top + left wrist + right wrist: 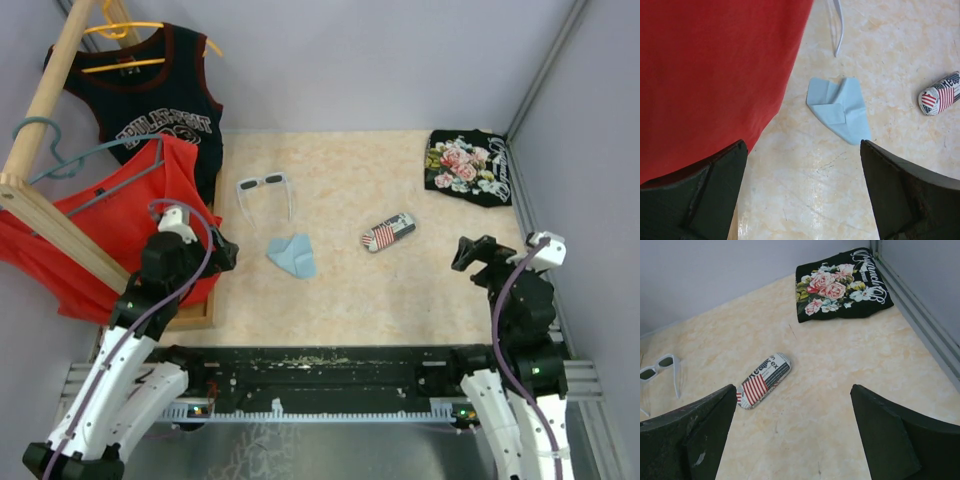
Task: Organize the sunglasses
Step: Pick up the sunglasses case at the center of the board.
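Cropping leaves the sunglasses point(665, 362) partial in wrist views.

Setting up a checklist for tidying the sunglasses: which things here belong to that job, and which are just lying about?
Job: white plastic-framed sunglasses with dark lenses; probably also the oblong flag-print case and small light-blue cloth.
Lying about: folded black floral garment; red top and black jersey on hangers.

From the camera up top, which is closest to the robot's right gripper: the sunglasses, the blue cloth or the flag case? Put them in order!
Starting from the right gripper:
1. Flag case, nearest, just to its left in the middle of the table.
2. Blue cloth, farther left.
3. Sunglasses, farthest, toward the back left.
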Tool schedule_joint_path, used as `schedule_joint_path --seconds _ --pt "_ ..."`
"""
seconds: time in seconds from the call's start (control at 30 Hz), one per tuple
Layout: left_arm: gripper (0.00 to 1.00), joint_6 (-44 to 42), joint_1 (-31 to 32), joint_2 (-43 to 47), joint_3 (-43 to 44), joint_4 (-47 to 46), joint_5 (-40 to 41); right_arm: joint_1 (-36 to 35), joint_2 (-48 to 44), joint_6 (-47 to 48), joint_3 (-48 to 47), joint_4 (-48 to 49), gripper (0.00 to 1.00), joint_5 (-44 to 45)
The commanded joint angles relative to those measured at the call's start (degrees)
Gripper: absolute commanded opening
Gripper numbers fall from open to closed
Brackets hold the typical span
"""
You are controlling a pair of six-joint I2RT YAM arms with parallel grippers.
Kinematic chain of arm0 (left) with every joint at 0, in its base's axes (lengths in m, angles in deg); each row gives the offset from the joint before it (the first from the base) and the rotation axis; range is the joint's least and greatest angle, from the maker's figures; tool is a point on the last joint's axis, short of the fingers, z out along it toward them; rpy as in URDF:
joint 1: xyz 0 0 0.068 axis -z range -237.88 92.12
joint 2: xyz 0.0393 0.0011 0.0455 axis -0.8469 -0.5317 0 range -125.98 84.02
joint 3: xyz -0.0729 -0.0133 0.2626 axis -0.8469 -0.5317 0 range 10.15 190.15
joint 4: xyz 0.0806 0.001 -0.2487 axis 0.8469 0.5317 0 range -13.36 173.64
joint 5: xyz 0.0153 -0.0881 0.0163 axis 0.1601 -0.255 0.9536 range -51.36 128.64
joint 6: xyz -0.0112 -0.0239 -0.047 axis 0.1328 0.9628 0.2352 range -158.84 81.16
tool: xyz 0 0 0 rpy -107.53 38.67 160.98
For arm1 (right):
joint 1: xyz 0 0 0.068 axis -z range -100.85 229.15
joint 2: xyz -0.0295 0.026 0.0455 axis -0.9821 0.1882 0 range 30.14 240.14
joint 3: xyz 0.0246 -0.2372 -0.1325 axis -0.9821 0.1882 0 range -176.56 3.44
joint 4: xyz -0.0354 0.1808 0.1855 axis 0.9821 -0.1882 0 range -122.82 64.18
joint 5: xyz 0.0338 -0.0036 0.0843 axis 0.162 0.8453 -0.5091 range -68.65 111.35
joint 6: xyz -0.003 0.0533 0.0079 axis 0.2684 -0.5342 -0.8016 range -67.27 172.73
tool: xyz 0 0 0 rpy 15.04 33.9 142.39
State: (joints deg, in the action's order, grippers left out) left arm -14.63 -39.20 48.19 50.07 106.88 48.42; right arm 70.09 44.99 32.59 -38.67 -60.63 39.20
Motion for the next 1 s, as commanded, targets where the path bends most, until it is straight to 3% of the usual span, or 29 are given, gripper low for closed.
schedule_joint_path --seconds 0.0,0.47,0.97 --pt "0.99 -4.71 -2.13 -1.94 2.75 -3.98 -7.89 2.68 2.14 -0.68 -4.07 0.77 0.98 -4.96" --pt "1.0 -8.32 -3.84 -4.62 5.35 -5.31 -13.4 4.78 11.75 -2.39 -9.55 -6.49 0.99 -6.37" --pt "1.0 -8.75 -3.72 -9.83 8.53 -4.36 -18.74 5.02 25.87 0.54 -15.93 -15.37 0.99 -13.79"
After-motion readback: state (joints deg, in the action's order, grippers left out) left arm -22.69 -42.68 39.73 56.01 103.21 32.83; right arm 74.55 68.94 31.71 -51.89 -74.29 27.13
